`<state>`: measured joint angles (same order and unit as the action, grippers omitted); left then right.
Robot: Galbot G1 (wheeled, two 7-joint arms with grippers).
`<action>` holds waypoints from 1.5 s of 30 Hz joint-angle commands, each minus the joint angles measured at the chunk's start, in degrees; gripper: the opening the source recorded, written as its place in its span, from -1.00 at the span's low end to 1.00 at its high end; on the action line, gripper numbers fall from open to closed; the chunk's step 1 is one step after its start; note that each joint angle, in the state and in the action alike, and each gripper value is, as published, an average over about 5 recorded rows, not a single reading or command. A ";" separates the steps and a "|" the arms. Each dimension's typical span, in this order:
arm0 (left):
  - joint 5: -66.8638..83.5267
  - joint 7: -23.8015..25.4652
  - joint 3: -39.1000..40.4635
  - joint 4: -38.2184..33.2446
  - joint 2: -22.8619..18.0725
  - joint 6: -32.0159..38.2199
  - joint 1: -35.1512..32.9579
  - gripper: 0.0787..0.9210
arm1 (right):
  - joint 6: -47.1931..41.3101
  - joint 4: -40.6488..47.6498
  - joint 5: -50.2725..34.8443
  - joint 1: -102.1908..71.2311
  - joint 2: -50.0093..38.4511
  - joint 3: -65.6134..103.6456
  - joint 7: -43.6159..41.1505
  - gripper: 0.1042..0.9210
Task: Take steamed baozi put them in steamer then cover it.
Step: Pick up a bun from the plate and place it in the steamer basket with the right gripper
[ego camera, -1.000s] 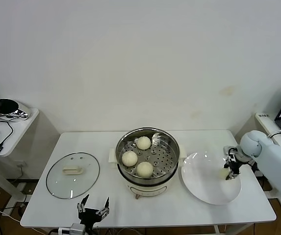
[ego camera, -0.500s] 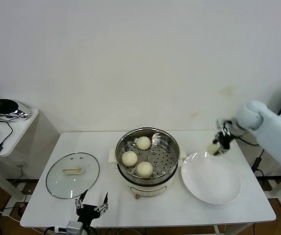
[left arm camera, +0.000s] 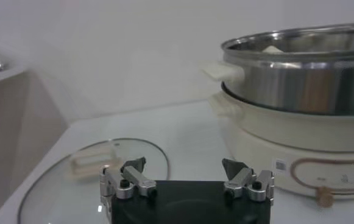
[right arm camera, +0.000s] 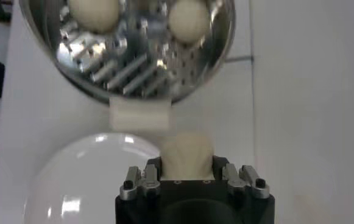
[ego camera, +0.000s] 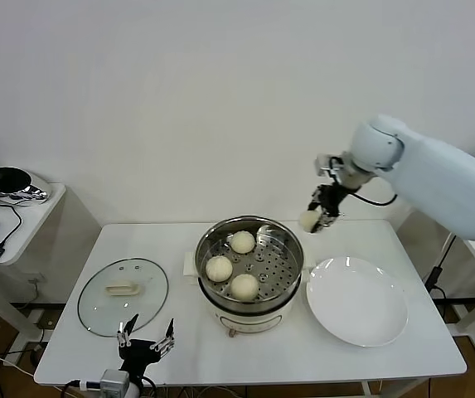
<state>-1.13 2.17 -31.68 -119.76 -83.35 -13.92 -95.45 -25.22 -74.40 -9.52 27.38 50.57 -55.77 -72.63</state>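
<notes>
The head camera looks down from the front onto the steamer [ego camera: 249,265]. The left wrist camera sits low beside it, the right high above; all share it.

So the left gripper [left arm camera: 186,176] sits low over the white tabletop [left arm camera: 183,131], its two black-tipped metal fingers [left arm camera: 133,165] spread wide apart with nothing between them. Just past the fingers lies the round clear glass cover [left arm camera: 61,182] with its metal rim, flat on the table, cream-white oblong handle [left arm camera: 91,162] facing up. Off to the other side stands the shiny stainless-steel steamer [left arm camera: 298,79] on its cream-white electric base [left arm camera: 286,143], one cream side handle [left arm camera: 222,70] sticking out toward the cover. Plain white wall [left arm camera: 116,49] behind it all.
</notes>
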 commanded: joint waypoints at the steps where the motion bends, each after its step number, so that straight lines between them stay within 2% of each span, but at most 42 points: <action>1: 0.70 0.12 -0.33 -1.22 -0.35 -0.08 -0.02 0.77 | -2.48 -0.27 -4.32 2.89 8.57 -5.99 0.52 0.01; 16: 1.28 0.05 -0.63 -1.68 -0.93 -0.01 0.10 0.77 | -2.59 2.16 -0.50 -3.86 12.51 -7.63 1.73 0.01; 31: 1.43 0.10 -0.44 -2.39 -1.29 -0.09 0.21 0.77 | -2.02 3.38 4.01 -8.31 10.46 -5.20 3.55 0.02; 34: 1.35 0.14 -0.16 -2.14 -1.44 -0.12 0.29 0.77 | -1.96 3.28 3.48 -8.74 10.13 -3.85 4.35 0.10; 41: 1.22 0.30 0.07 -1.97 -1.83 -0.26 0.44 0.77 | -2.10 0.58 0.99 -6.69 6.53 -0.92 3.96 0.58; 45: 1.27 0.43 -0.27 -1.71 -1.72 -0.39 0.73 0.77 | -1.31 -2.29 -0.22 -6.19 2.09 5.22 4.83 0.74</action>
<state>0.12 2.50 -31.70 -121.67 -85.20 -14.20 -94.92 -27.23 -73.11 -8.19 20.51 58.20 -57.86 -68.91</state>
